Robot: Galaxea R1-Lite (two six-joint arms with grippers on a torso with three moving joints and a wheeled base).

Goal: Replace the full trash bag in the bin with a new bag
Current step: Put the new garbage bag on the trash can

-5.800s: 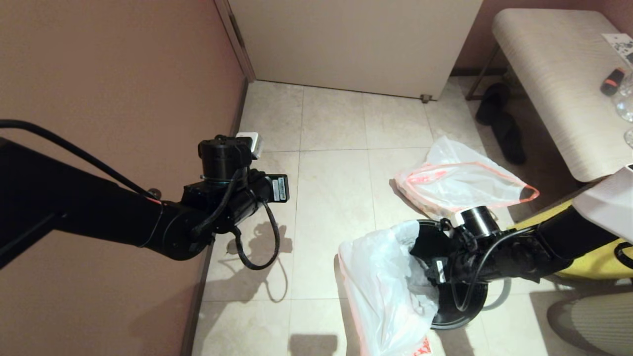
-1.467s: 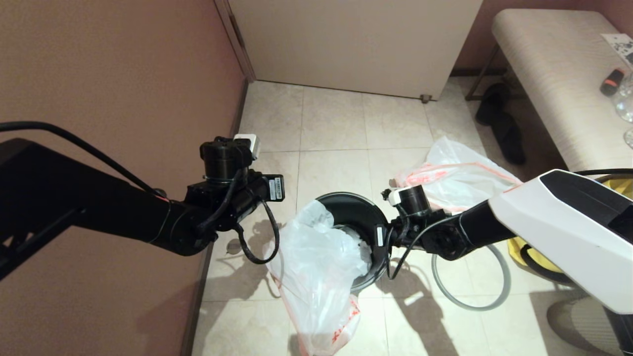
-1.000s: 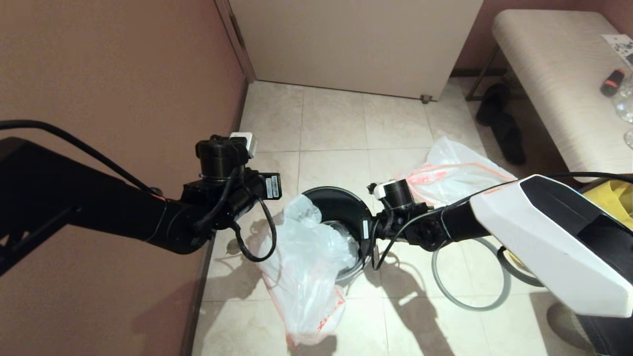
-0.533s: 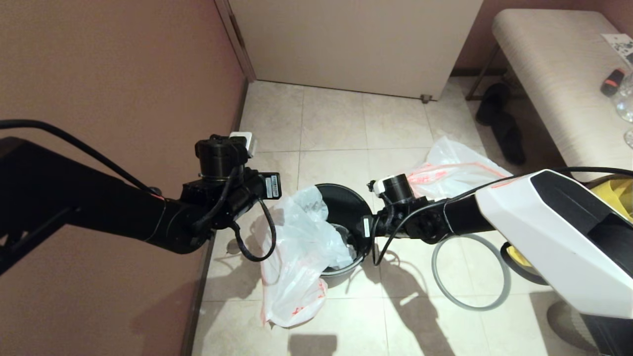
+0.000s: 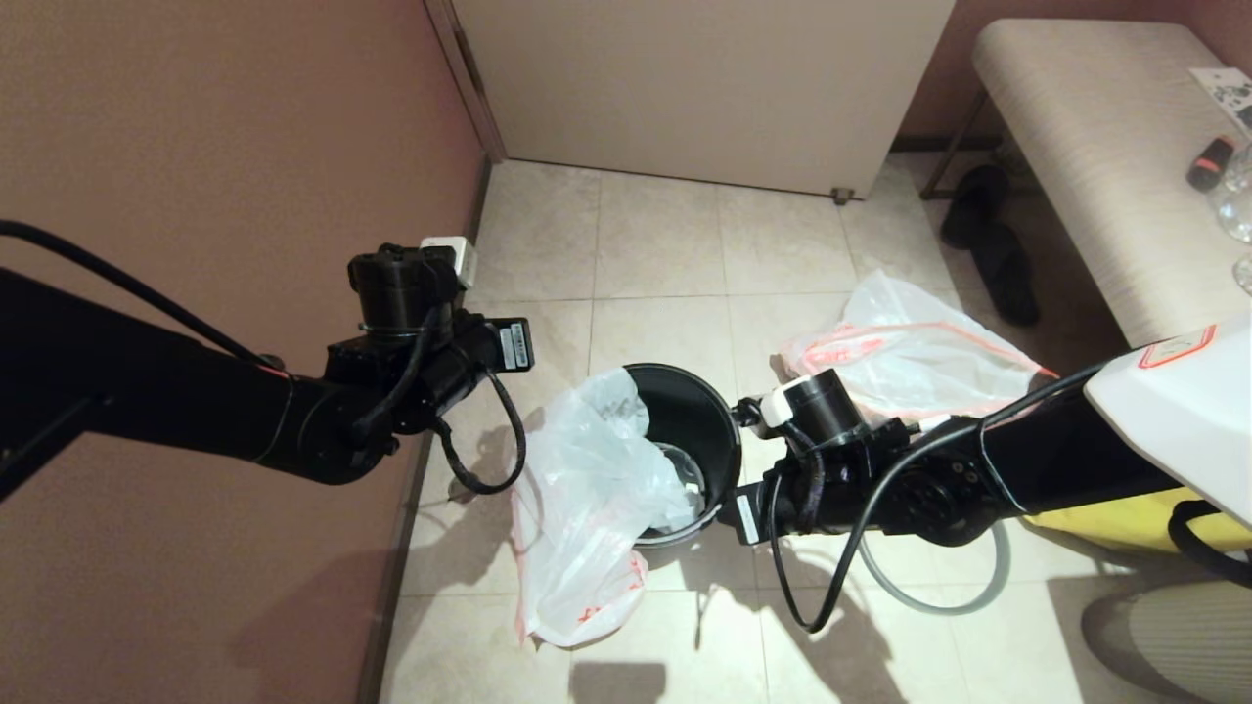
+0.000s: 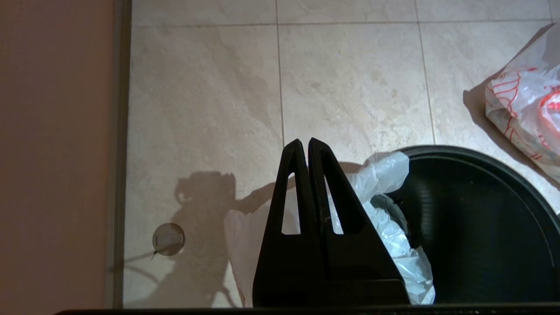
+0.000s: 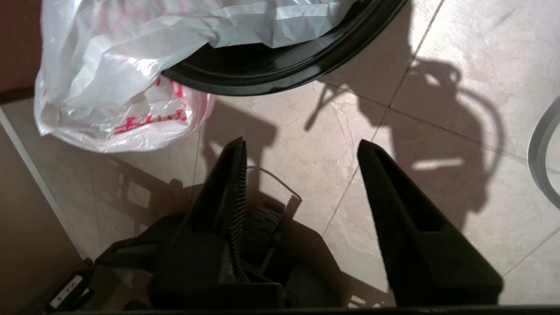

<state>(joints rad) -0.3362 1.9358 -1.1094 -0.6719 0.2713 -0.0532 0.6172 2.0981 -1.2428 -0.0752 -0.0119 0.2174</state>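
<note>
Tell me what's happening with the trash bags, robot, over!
Right gripper open, empty, beside bin. Left gripper shut, empty, left of it. New bag draped half in, half out. Full trash bag and grey hoop on floor.

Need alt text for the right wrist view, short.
The open right gripper hangs empty over tiled floor beside the bin. The new bag drapes over the bin's rim onto the floor; a grey hoop edges in.

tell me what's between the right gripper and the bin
Only bare floor tile, crossed by shadows, lies between the open right gripper and the bin, as the right wrist view shows. The new bag hangs over its rim, off to one side.
</note>
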